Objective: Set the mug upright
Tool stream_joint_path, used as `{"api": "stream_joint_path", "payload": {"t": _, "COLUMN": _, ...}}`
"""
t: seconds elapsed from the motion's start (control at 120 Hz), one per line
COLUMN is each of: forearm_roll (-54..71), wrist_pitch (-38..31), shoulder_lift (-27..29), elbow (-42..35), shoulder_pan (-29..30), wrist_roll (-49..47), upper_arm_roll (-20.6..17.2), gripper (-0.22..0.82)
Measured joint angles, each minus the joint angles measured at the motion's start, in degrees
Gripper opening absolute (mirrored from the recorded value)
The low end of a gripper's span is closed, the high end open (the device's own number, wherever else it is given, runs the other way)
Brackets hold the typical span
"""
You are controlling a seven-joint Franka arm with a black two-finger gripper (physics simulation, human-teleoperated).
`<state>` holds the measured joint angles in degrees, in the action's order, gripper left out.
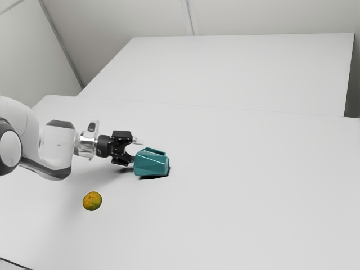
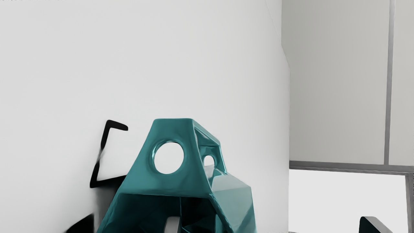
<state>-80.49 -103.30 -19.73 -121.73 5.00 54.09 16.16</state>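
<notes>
Stretching out flat and white as a table (image 1: 253, 197), carrying a teal mug (image 1: 151, 164) lying on its side and, apart from it, a round yellow-orange fruit (image 1: 92, 201).

white table (image 1: 253, 197) | white slab (image 1: 225, 70) beyond | pale walls (image 1: 270, 17) | grey wall strip (image 2: 389, 81)

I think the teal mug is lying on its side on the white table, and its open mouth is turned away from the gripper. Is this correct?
Not quite: the teal mug is lying on its side on the white table, but its open mouth faces toward the gripper, as the wrist view shows.
</notes>
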Motion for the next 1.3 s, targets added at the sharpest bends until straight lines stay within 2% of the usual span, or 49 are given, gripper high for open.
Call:
{"api": "stream_joint_path", "payload": {"t": 0.4, "forearm_roll": -0.5, "wrist_pitch": 0.4, "shoulder_lift": 0.2, "elbow": -0.5, "shoulder_pan": -0.1, "wrist_roll": 2.6, "upper_arm_roll": -0.8, "gripper": 0.59}}
{"api": "stream_joint_path", "payload": {"t": 0.5, "forearm_roll": -0.4, "wrist_pitch": 0.3, "shoulder_lift": 0.6, "elbow": -0.9, "shoulder_pan": -0.1, "wrist_roll": 3.0, "upper_arm_roll": -1.4, "gripper": 0.48}}
{"api": "stream_joint_path", "payload": {"t": 0.667, "forearm_roll": -0.4, "wrist_pitch": 0.2, "shoulder_lift": 0.9, "elbow": -1.0, "shoulder_pan": -0.1, "wrist_roll": 2.3, "upper_arm_roll": -2.5, "gripper": 0.12}}
{"api": "stream_joint_path", "payload": {"t": 0.792, "forearm_roll": -0.3, "wrist_pitch": 0.5, "shoulder_lift": 1.0, "elbow": -0.9, "shoulder_pan": -0.2, "wrist_roll": 1.3, "upper_arm_roll": -2.9, "gripper": -0.04}}
{"api": "stream_joint_path", "payload": {"t": 0.875, "forearm_roll": -0.4, "wrist_pitch": 0.6, "shoulder_lift": 1.0, "elbow": -0.9, "shoulder_pan": -0.2, "wrist_roll": 0.7, "upper_arm_roll": -3.2, "gripper": -0.09}}
{"api": "stream_joint_path", "payload": {"t": 1.092, "forearm_roll": -0.2, "wrist_pitch": 0.3, "shoulder_lift": 1.5, "elbow": -0.8, "shoulder_pan": -0.2, "wrist_roll": -0.6, "upper_arm_roll": -3.4, "gripper": -0.15}}
{"api": "stream_joint_path", "payload": {"t": 1.225, "forearm_roll": 0.1, "wrist_pitch": -0.2, "shoulder_lift": 4.2, "elbow": -0.3, "shoulder_pan": -0.3, "wrist_roll": -1.6, "upper_arm_roll": -5.2, "gripper": -0.16}}
{"api": "stream_joint_path", "payload": {"t": 1.3, "forearm_roll": 0.7, "wrist_pitch": -1.8, "shoulder_lift": 7.1, "elbow": 0.4, "shoulder_pan": -0.3, "wrist_roll": -2.6, "upper_arm_roll": -7.8, "gripper": -0.16}}
